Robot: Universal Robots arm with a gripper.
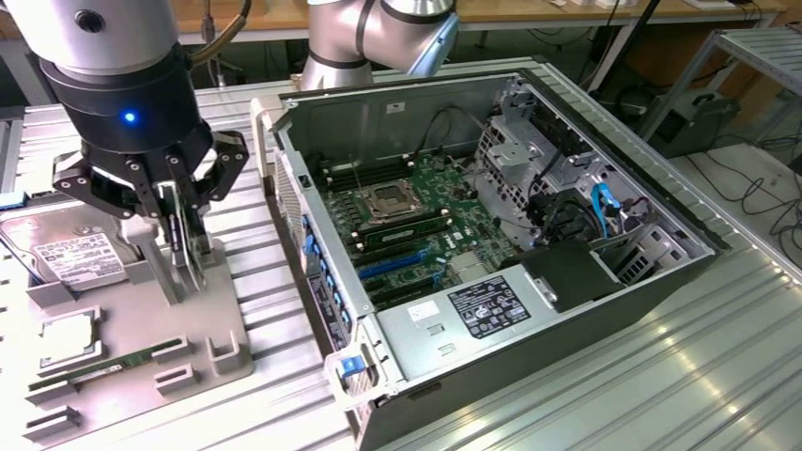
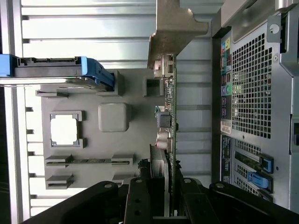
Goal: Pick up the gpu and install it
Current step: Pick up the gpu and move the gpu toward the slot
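My ext cam looks down from high over the desk (image 1: 677,376) at the PC case (image 1: 376,122). Wrist cam's close, facing down; both share grey tray (image 1: 232,324).

Surroundings: workshop corner, bright even light.
A ribbed metal table (image 1: 652,376) spreads under and around the gripper (image 1: 179,268). Well behind the gripper, a wooden workbench (image 1: 539,11) runs along the back. Far off on the exterior view's right are a metal shelf frame (image 1: 752,47) and pale floor (image 1: 701,169) with loose black cables (image 1: 758,188).
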